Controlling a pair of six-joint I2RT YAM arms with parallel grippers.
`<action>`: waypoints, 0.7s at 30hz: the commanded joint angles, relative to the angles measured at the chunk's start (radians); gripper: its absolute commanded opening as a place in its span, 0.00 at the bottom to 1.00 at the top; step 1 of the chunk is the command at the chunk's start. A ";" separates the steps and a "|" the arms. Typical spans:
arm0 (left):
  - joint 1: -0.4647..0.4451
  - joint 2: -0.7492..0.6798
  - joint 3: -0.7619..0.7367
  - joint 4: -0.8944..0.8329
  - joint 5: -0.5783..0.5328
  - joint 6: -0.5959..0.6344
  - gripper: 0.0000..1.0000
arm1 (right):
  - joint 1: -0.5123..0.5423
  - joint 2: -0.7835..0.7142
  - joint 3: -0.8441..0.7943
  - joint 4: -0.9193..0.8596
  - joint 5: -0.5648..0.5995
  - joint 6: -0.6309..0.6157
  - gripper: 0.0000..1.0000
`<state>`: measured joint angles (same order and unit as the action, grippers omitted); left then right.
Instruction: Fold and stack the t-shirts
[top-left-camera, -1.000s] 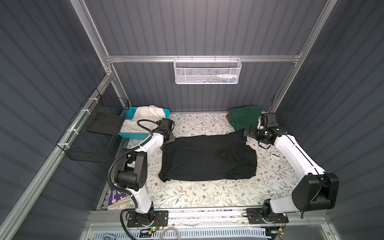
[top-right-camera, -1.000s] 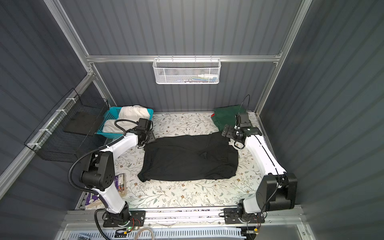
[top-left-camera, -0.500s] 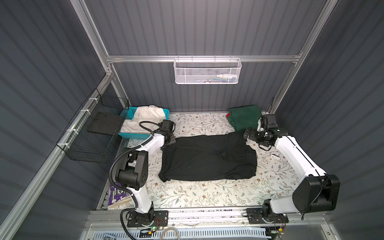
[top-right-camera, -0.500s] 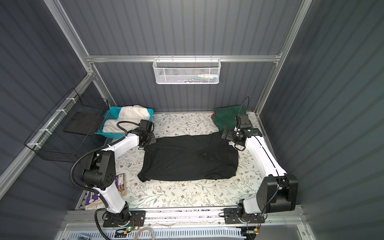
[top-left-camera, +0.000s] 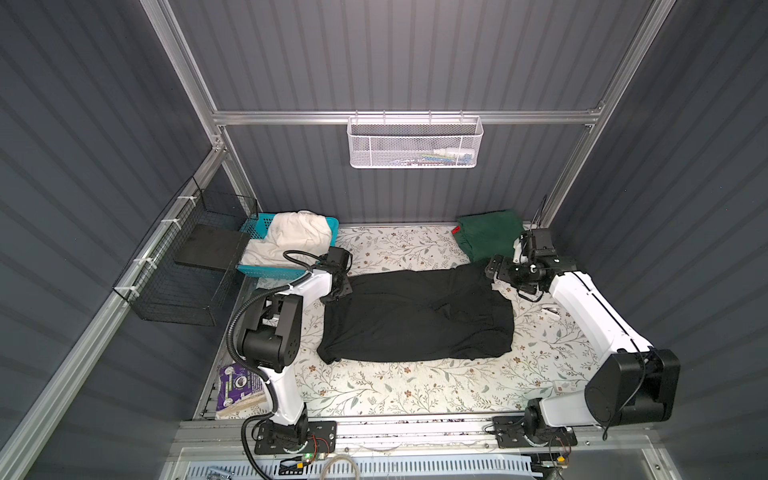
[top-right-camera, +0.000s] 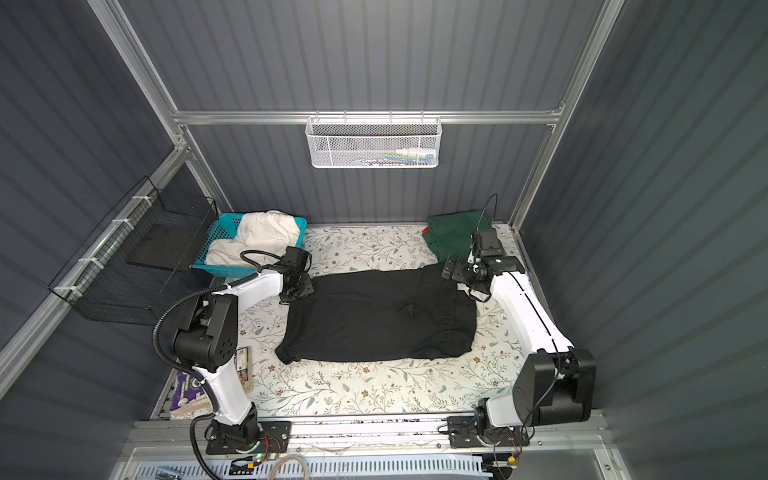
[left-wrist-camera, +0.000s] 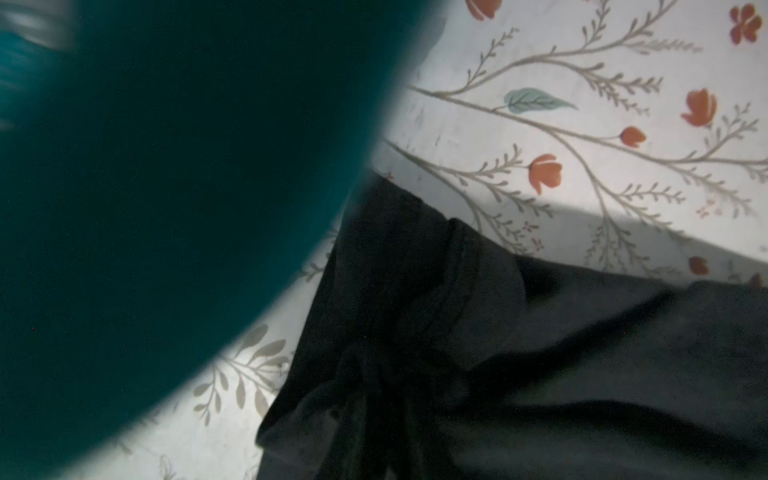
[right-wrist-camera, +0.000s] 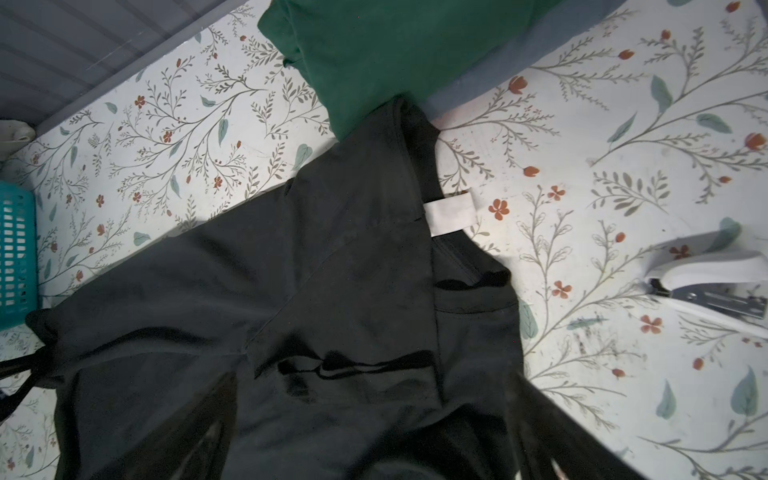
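Note:
A black t-shirt lies spread across the middle of the floral table, collar end to the right. My left gripper sits at its far left corner, shut on a bunch of the black cloth. My right gripper hovers open over the far right corner by the collar and its white label, fingers wide apart above the cloth. A folded dark green t-shirt lies at the back right on a grey one. A cream-white t-shirt fills the turquoise basket.
A white stapler lies on the table right of the black shirt, under the right arm. A black wire basket hangs on the left wall and a white mesh basket on the back wall. A purple packet lies front left.
My left gripper has closed on the far left corner of the black t-shirt. The right gripper has stayed open and hardly moved.

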<state>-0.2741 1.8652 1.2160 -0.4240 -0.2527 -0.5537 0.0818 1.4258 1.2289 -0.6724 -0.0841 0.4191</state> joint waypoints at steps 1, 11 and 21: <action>-0.003 -0.004 0.006 -0.008 0.009 -0.001 0.00 | 0.004 -0.004 0.014 -0.010 -0.067 0.008 0.99; -0.022 -0.128 -0.074 0.000 -0.017 -0.008 0.00 | 0.047 0.004 0.030 -0.048 -0.071 -0.003 0.99; -0.061 -0.342 -0.242 0.031 -0.081 -0.008 0.00 | 0.089 0.051 0.049 -0.132 -0.061 -0.043 0.99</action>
<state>-0.3286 1.5719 1.0092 -0.4007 -0.2947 -0.5594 0.1574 1.4563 1.2625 -0.7502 -0.1501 0.4000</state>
